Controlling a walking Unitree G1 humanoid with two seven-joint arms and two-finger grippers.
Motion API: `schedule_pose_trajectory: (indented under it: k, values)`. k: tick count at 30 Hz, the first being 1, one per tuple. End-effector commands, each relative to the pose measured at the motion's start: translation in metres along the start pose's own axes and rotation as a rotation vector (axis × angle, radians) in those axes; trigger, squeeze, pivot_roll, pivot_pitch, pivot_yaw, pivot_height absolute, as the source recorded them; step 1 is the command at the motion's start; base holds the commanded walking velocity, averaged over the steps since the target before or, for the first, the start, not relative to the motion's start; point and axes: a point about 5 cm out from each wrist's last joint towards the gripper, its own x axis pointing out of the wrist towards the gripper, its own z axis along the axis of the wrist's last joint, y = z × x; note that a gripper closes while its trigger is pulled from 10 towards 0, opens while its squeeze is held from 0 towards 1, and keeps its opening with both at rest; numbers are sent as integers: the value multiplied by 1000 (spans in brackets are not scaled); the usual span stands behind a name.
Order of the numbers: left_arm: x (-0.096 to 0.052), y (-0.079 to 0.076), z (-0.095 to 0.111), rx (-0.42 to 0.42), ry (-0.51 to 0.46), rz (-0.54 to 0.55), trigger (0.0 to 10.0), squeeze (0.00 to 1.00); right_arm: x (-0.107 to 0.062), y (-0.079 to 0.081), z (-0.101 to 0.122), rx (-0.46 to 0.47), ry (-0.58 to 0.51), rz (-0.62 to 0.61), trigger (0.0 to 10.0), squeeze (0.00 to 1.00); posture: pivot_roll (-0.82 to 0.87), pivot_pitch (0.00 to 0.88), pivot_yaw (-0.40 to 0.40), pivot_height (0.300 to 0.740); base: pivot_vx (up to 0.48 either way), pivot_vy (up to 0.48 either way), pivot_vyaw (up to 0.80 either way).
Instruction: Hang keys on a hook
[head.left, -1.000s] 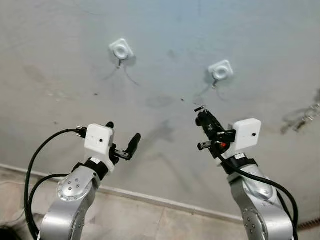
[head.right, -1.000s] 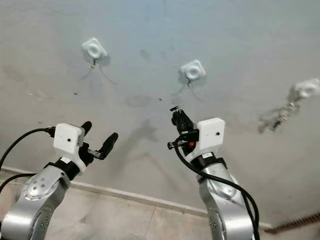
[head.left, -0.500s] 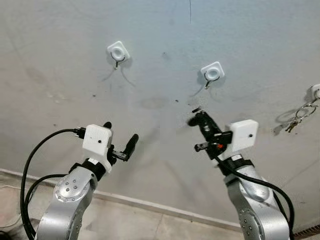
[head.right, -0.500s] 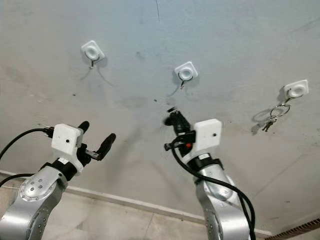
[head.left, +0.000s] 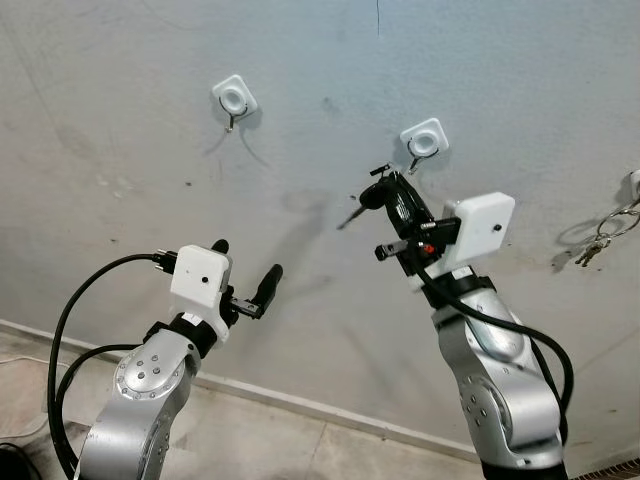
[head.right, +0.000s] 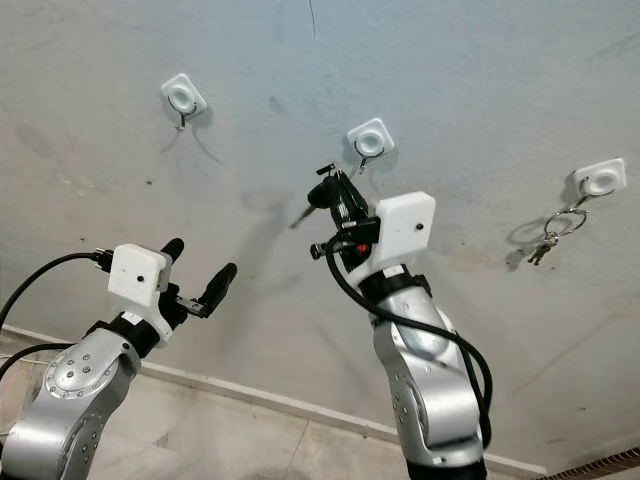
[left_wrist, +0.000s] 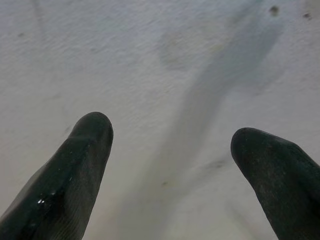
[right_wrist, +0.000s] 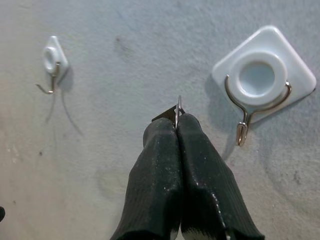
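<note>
My right gripper (head.left: 386, 194) is shut on the thin metal ring of a key bunch (right_wrist: 178, 109), and a key (head.left: 351, 216) dangles to the left of the fingers. It is raised close to the wall, just below and left of the middle white hook (head.left: 423, 140). In the right wrist view the shut fingertips (right_wrist: 165, 131) sit beside that hook (right_wrist: 259, 80), with the ring apart from its wire prong. My left gripper (head.left: 248, 262) is held open lower down on the left, and nothing lies between its fingers (left_wrist: 85, 145).
A second white hook (head.left: 235, 97) is fixed on the grey wall at upper left. A third hook (head.right: 602, 178) on the right carries another bunch of keys (head.right: 553, 234). A skirting strip (head.left: 300, 402) runs along the wall's foot above the tiled floor.
My right arm has lifted the gripper and keys up and towards the middle hook. The view has shifted slightly. The left arm has barely moved.
</note>
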Motion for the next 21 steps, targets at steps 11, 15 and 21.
schedule_pose_trajectory:
  k: [11,15,21]
  values:
    - [4,-12,18,25,-61,-86,10000,0,6,-9,9,-4,-49,-35,10000,0,253,68,-53,740,0,0,0]
    - [6,-18,23,35,-79,-130,10000,0,2,-15,10,1,-53,-59,10000,0,250,68,-50,740,0,0,0]
    - [12,-22,33,18,-107,-158,10000,0,-1,-22,10,-10,-52,-84,10000,0,241,64,-48,740,0,0,0]
